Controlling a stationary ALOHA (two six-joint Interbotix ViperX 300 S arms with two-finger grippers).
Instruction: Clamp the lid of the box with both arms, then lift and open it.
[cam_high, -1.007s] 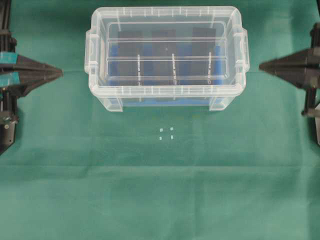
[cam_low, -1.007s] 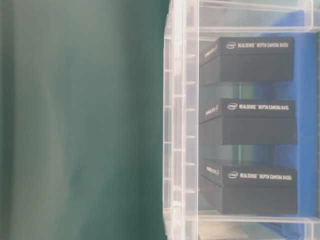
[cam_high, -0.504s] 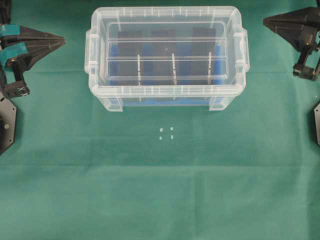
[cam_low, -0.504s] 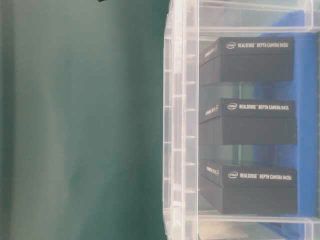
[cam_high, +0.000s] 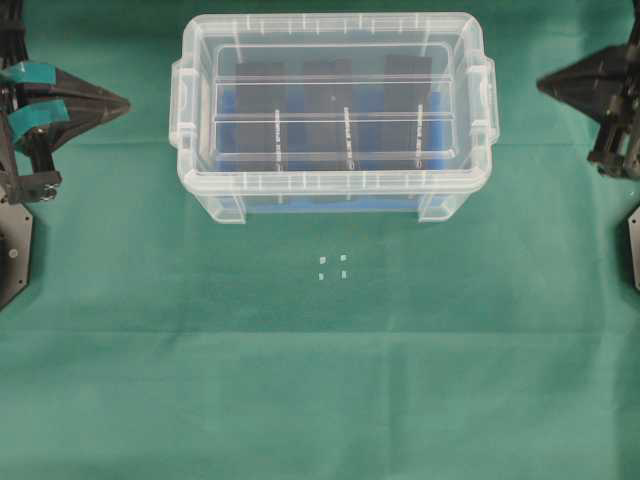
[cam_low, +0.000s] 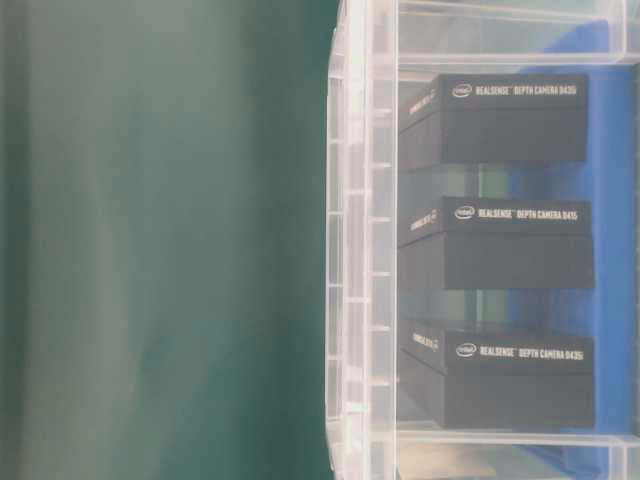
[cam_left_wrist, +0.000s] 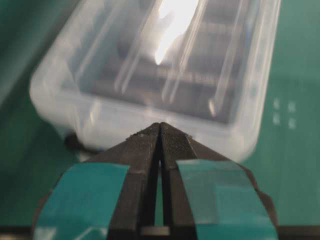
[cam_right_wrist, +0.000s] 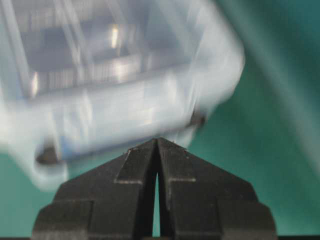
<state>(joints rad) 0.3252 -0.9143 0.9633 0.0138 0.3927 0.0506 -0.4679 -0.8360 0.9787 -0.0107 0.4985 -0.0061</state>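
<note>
Near the far edge of the green cloth (cam_high: 320, 390), at the middle of its width, stands the box (cam_high: 334, 190), and the lid (cam_high: 335, 110) lies flat on top of it, closed. Through the clear plastic one sees a blue floor and three black blocks (cam_low: 495, 245) standing in a row; in the table-level view each block carries white lettering. Two long ridges run along the lid, and small handle lugs stick out at the left and right ends of the box.

Just in front of the box, toward the middle of the cloth, four small pale marks (cam_high: 332, 266) form a little square.

At the left edge of the cloth, the left gripper (cam_high: 122, 102) points at the left end of the box and stays well apart from it. Its fingers, with teal tape bands (cam_left_wrist: 80, 200), are pressed together at the tips and hold nothing. At the right edge, the right gripper (cam_high: 545, 85) points at the right end of the box, also well apart, with its tips pressed together and empty. Nothing lies between either gripper and the box.
</note>
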